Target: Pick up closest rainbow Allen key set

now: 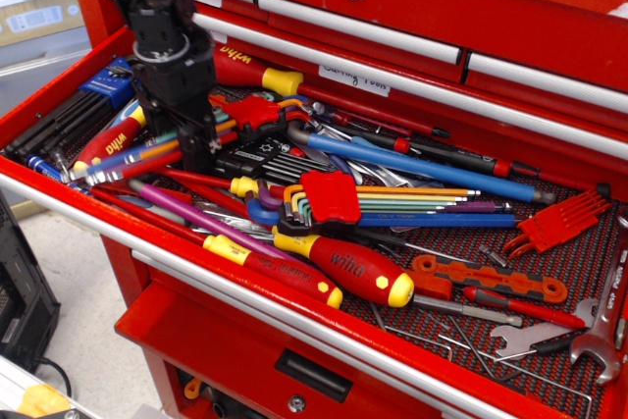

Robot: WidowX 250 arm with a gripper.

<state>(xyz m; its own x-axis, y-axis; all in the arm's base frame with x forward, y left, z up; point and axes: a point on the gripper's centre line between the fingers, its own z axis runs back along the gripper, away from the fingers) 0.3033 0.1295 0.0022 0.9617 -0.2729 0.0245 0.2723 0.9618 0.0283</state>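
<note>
At the open drawer's (59, 205) left end, the black gripper (196, 149) is clamping its jaws on the rainbow Allen key set (172, 144), whose red holder (250, 110) is lying among screwdrivers.

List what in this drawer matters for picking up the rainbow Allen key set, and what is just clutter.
For the job:
rainbow Allen key set
gripper

Lying about:
second red-holder key set
blue-holder black keys
big red-and-yellow screwdriver
spanner
</note>
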